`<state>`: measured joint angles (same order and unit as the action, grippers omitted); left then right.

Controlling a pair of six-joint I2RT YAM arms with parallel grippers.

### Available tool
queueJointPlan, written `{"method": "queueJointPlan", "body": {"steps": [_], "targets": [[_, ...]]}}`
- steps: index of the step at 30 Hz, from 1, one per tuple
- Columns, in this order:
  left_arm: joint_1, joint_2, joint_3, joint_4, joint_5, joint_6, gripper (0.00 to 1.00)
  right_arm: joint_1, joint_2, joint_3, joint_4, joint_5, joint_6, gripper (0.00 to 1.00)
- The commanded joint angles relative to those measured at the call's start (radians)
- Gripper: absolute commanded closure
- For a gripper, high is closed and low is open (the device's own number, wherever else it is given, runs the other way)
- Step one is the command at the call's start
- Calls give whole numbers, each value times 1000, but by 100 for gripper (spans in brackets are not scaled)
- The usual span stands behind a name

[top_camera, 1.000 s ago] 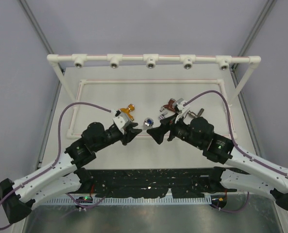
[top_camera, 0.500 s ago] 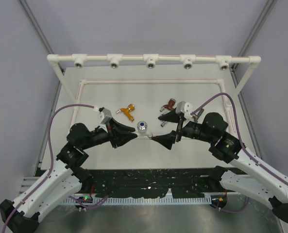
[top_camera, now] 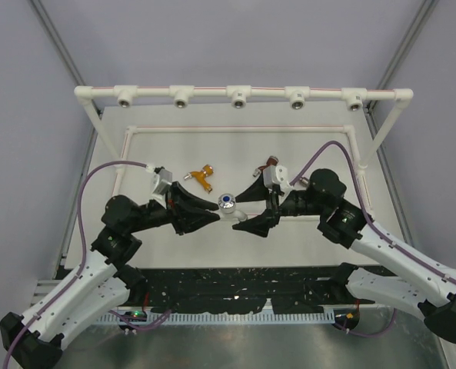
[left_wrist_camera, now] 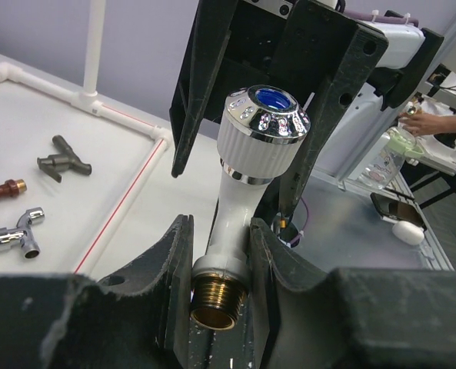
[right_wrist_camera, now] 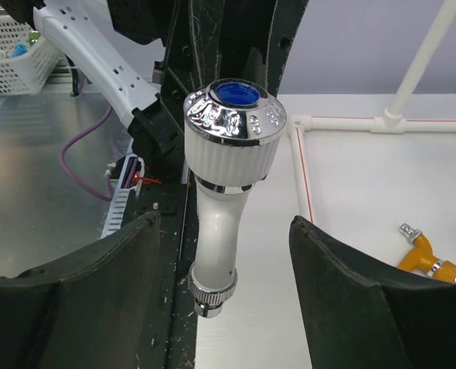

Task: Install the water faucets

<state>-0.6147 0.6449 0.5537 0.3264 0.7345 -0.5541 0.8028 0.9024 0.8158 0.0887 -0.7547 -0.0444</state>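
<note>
Only left-wrist: white faucet (left_wrist_camera: 237, 196), brass thread (left_wrist_camera: 212, 300)

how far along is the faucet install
None installed: the pipe frame's sockets are all empty. In hand: the left hand clamps the white faucet, right hand open around it. Left: all five, with the orange faucet, copper faucet, chrome faucet and grey faucet lying on the table.

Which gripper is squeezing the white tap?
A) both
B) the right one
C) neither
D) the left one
D: the left gripper is shut on the white tap, while the right gripper is open, with gaps on both sides of it.
</note>
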Motion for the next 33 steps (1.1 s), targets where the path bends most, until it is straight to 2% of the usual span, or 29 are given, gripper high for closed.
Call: {"method": "queueJointPlan", "body": {"steps": [1,5,15,22,28,33], "targets": [[3,10,55,91,31,-21,100,-4,23,54,103,-75,43,29],[3,30,64,86,40,-15,100,2,55,57,140,-75,100,35],[4,27,81,66,31,6,100,15,90,59,149,-31,124,49],[3,30,89,48,19,20,100,27,113,69,137,-25,129,53],[0,27,109,-30,-10,68,100,29,124,86,112,-2,135,56],[-6,21,111,-64,-40,95,100,30,121,86,109,12,138,61]]}}
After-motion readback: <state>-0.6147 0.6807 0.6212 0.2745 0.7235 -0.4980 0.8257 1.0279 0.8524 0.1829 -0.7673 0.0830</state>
